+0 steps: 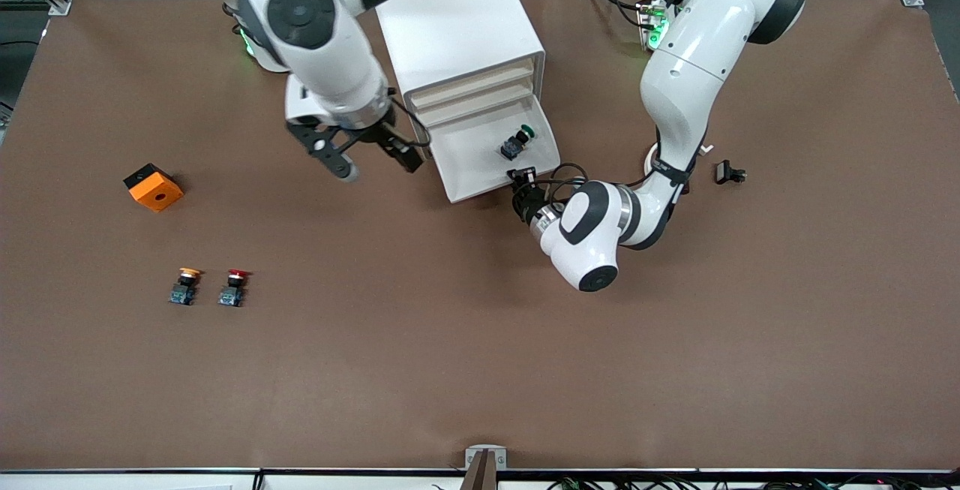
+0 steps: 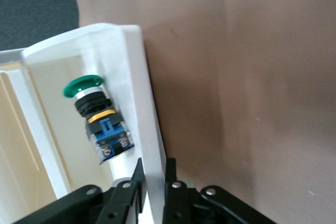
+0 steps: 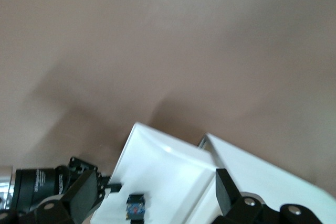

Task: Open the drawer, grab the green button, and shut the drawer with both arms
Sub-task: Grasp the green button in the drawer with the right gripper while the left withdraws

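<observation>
Two arms work at a white cabinet (image 1: 457, 17) that stands at the middle of the table edge where the robot bases are. Its lowest drawer (image 1: 480, 163) is pulled out toward the front camera, and we see the button (image 1: 516, 142) with the green cap lying on its side inside, near the drawer wall on the left arm's end.

The left gripper (image 1: 523, 184) is low at the drawer's front panel, at the corner toward the left arm's end. In the left wrist view the left gripper (image 2: 155, 182) has its two fingers closed on the thin white front wall, one finger inside the drawer and one outside, and the button (image 2: 100, 121) lies just beside this wall.

The right gripper (image 1: 367, 152) hangs over the bare table just beside the drawer, on the right arm's side. Its jaws stand wide apart and hold nothing.

We see much free brown table (image 1: 480, 370) between the drawer front and the edge nearest the front camera. An orange block (image 1: 154, 187), an orange-capped button (image 1: 185, 285) and a red-capped button (image 1: 233, 287) lie well apart from the cabinet, toward the right arm's end. A small black part (image 1: 729, 172) lies near the left arm.
</observation>
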Available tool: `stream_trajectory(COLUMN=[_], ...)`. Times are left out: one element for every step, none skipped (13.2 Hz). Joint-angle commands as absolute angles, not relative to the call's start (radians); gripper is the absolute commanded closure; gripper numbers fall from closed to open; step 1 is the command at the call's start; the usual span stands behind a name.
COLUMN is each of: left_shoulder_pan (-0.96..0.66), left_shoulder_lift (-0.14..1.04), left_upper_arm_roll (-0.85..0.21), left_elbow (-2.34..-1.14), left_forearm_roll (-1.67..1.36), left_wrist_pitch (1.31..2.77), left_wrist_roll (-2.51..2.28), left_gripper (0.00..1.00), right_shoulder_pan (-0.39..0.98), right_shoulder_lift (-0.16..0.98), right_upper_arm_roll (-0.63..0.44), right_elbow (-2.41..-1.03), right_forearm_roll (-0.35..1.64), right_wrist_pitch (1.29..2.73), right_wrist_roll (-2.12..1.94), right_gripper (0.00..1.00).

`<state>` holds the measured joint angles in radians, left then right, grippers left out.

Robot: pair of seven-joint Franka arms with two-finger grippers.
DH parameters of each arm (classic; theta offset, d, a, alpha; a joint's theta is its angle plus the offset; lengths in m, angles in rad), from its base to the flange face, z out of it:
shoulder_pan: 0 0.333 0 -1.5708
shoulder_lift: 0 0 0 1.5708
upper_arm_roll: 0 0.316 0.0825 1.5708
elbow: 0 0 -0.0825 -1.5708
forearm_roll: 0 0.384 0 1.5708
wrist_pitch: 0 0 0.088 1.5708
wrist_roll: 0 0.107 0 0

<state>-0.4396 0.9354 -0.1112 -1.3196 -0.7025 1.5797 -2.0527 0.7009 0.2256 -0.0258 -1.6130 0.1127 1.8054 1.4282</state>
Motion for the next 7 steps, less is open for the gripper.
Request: stream_trajectory(left_shoulder_pan=[-0.442,-0.436,-0.42,-0.41,-0.393,-0.37,-0.344], left_shoulder_lift=[0.953,0.947,0.942,0.934,0.919,0.908,0.899], left_upper_arm_roll=[-0.087,-0.087,-0.087,-0.089,-0.087,-0.09,-0.091], left_elbow=[-1.307,-1.307,-1.307,-1.305,-1.304,-1.302,-1.299], left_forearm_roll=[-0.696,-0.699,-0.699,-0.699,-0.696,-0.692,-0.689], left_wrist_pitch=[1.658,1.657,1.654,1.648,1.638,1.629,1.62], left_wrist_roll=[-1.985,-1.986,-1.987,-1.988,-1.987,-1.983,-1.98], left_gripper=[0.0,0.0,0.0,0.0,0.0,0.0,0.0], right_shoulder_pan=[0.773,0.799,0.813,0.834,0.85,0.862,0.87], right_shoulder_lift=[0.267,0.288,0.311,0.337,0.359,0.374,0.389], right_upper_arm_roll=[-0.038,-0.04,-0.038,-0.04,-0.04,-0.04,-0.04], right_elbow=[-1.605,-1.603,-1.598,-1.588,-1.585,-1.583,-1.577], right_forearm_roll=[0.124,0.123,0.121,0.121,0.12,0.118,0.12], right_wrist_pitch=[1.859,1.887,1.905,1.922,1.936,1.954,1.976], right_wrist_roll=[1.512,1.532,1.545,1.558,1.569,1.583,1.594], right_gripper=[0.0,0.0,0.0,0.0,0.0,0.0,0.0])
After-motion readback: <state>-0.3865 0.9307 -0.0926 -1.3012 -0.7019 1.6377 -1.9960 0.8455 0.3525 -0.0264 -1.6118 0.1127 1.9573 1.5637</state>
